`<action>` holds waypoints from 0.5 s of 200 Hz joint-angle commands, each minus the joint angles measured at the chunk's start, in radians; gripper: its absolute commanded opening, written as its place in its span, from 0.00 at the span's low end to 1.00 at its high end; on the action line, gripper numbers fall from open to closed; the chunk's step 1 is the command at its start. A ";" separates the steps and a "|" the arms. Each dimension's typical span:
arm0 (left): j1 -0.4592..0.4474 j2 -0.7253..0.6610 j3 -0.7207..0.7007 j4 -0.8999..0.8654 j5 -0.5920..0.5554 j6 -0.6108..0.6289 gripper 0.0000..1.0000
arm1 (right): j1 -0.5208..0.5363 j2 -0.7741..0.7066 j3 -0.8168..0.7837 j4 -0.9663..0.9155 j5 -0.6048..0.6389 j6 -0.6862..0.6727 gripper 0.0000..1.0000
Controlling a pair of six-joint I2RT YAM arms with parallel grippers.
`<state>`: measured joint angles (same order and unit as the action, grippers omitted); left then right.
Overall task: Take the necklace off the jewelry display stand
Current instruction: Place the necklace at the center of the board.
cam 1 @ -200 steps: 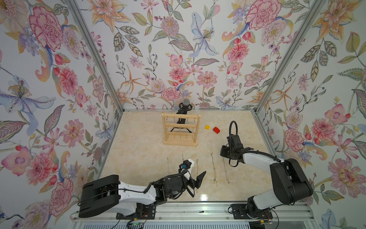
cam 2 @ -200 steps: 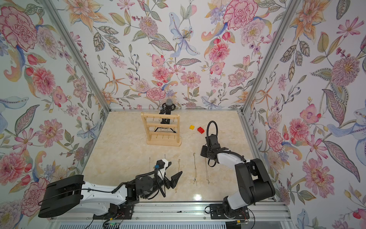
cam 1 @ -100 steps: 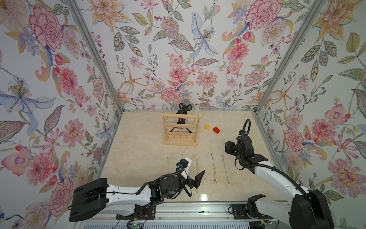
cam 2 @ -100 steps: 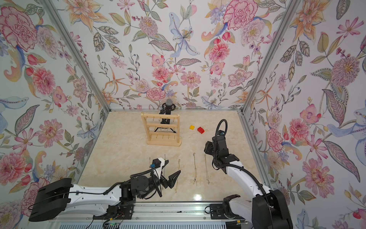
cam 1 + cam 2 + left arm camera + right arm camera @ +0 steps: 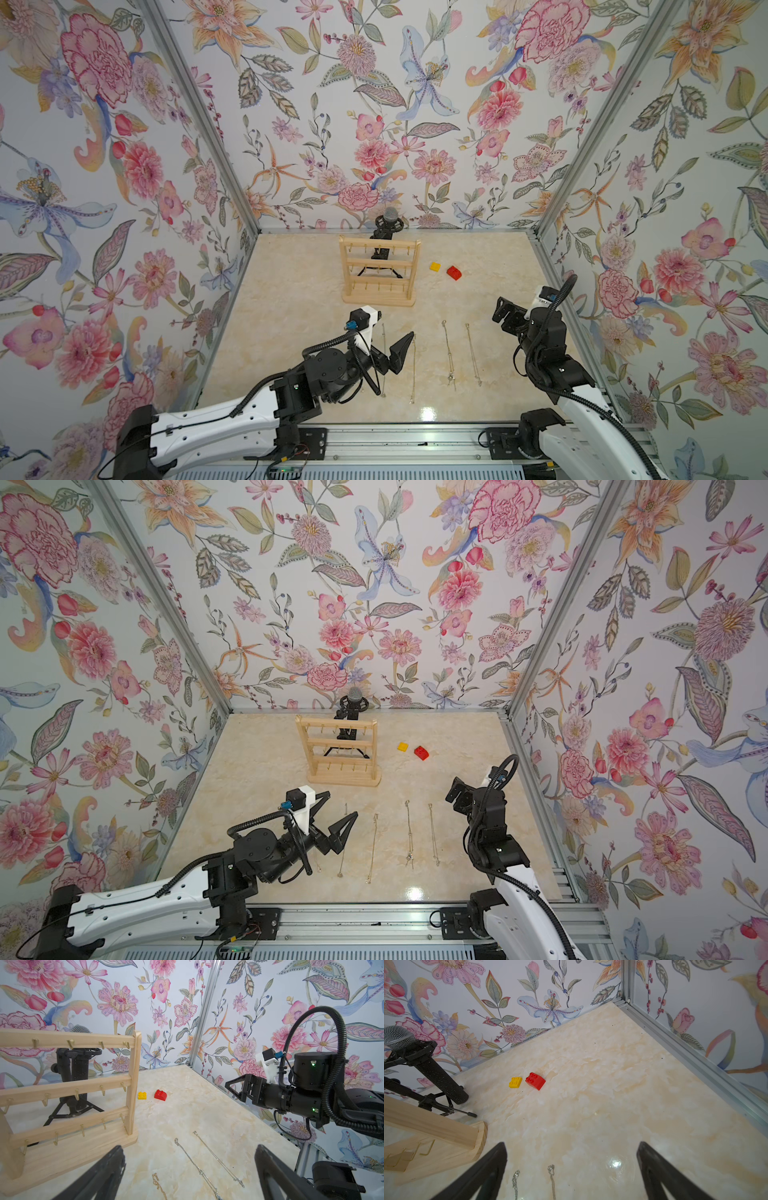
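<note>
Left end effector (image 5: pixel 188 1149) and right end effector (image 5: pixel 571 1145) both gape wide, holding nothing. The necklaces (image 5: pixel 449 353) lie stretched on the bench (image 5: pixel 291 291) before the upright jewelry display stand (image 5: pixel 379 262), side by side, their long axes pointing straight away from its front.

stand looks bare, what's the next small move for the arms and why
Probably draw the left gripper and right gripper back to rest: both are open and empty, every visible hook on the stand is bare, and the necklaces lie in a row on the table.
</note>
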<state>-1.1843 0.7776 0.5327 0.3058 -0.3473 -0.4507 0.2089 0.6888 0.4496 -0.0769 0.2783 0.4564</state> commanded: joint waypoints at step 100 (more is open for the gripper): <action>0.158 -0.065 0.408 -0.569 -0.238 0.211 0.99 | -0.040 -0.171 -0.059 0.005 0.024 -0.065 1.00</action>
<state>-1.0668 0.6994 0.8501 -0.1364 -0.5102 -0.3187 0.1768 0.5045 0.3866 -0.0772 0.2958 0.4210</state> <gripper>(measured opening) 0.989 0.994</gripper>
